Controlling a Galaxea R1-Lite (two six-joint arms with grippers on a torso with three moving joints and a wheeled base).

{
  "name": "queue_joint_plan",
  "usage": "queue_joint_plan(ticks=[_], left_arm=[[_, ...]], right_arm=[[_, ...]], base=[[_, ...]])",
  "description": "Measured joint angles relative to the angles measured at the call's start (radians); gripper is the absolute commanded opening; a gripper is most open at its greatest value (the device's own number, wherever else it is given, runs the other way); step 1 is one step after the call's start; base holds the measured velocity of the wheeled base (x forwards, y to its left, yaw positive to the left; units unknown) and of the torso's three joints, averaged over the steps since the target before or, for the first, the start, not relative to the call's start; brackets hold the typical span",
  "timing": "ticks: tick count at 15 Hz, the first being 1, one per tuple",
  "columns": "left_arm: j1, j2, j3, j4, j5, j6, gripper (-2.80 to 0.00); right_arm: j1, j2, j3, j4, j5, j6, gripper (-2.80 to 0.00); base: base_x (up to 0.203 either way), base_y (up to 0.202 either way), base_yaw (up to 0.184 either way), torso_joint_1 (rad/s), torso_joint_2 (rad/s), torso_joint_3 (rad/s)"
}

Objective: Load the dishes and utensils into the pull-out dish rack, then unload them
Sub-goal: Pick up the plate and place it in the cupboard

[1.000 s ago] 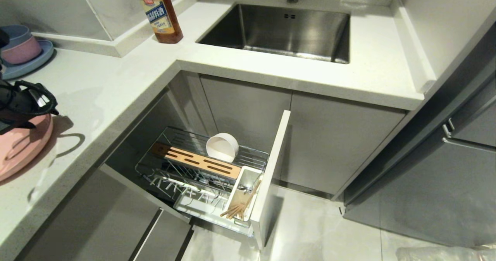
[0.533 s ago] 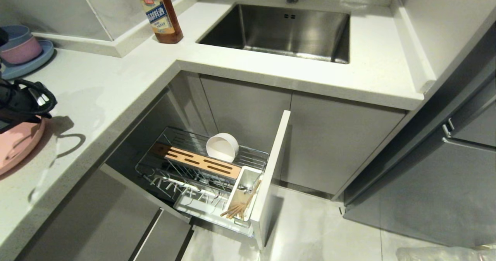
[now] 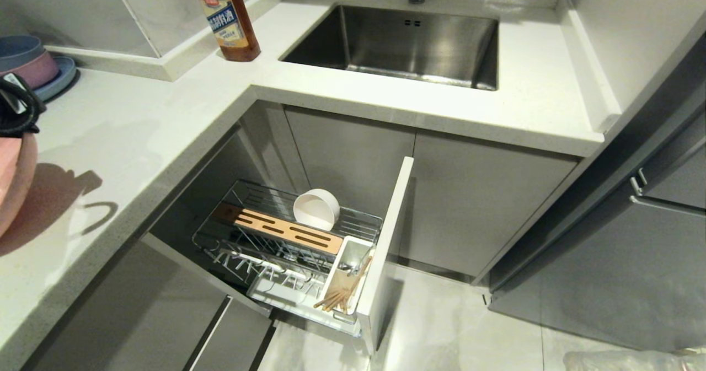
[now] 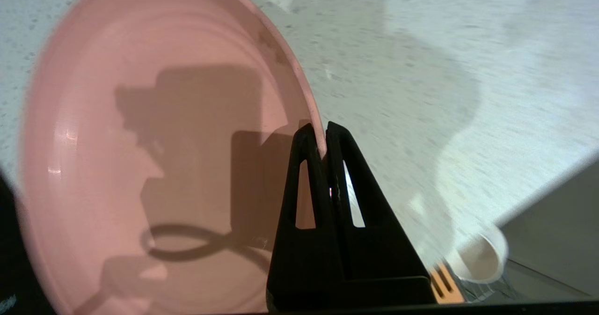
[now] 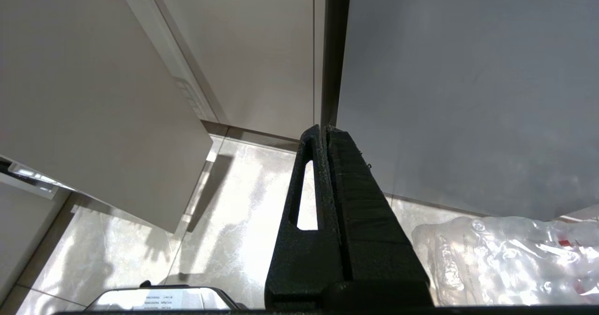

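My left gripper (image 4: pixel 322 132) is shut on the rim of the large pink plate (image 4: pixel 154 142), which hangs tilted above the white counter (image 3: pixel 165 117); in the head view the plate (image 3: pixel 14 178) shows only at the far left edge under the left arm. The pull-out dish rack (image 3: pixel 287 249) stands open below the counter. A cream-white bowl (image 3: pixel 316 209) rests on its side in the rack behind the wooden block (image 3: pixel 289 231). Chopsticks (image 3: pixel 342 294) lean in the white utensil cup (image 3: pixel 346 274); whether the spoon stands there I cannot make out. My right gripper (image 5: pixel 324 130) is shut, empty, pointing at the floor.
Small blue and pink bowls on a blue plate (image 3: pixel 33 70) sit at the counter's back left. A brown sauce bottle (image 3: pixel 225 15) stands beside the steel sink (image 3: pixel 402 43). The rack's narrow door front (image 3: pixel 386 249) juts out over the tiled floor. Crumpled clear plastic (image 5: pixel 510 254) lies on the floor.
The left gripper has closed on the pink plate's rim and lifted it up and to the left, tilting it off the counter. Rack, bowl and chopsticks have not moved.
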Motion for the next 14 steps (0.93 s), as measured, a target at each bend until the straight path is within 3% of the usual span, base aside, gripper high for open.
queue_joint_plan(ticks=[3,5,12,14], left_arm=[[-0.049,-0.099,-0.025,0.066,0.008,0.005,-2.8],[-0.118,-0.164,-0.048,0.159,0.022,0.003,-2.8],[-0.462,-0.352,-0.022,0.282,0.172,-0.034,-2.8],[-0.583,-0.382,0.002,0.324,0.196,-0.087,-2.8]], right_arm=[[0.0,0.0,0.0,0.0,0.0,0.0,-2.8],[0.0,0.0,0.0,0.0,0.0,0.0,-2.8],[0.0,0.0,0.0,0.0,0.0,0.0,-2.8],[0.0,0.0,0.0,0.0,0.0,0.0,-2.8]], base=[[0.0,0.0,0.0,0.0,0.0,0.0],[0.0,0.0,0.0,0.0,0.0,0.0],[0.0,0.0,0.0,0.0,0.0,0.0],[0.0,0.0,0.0,0.0,0.0,0.0]])
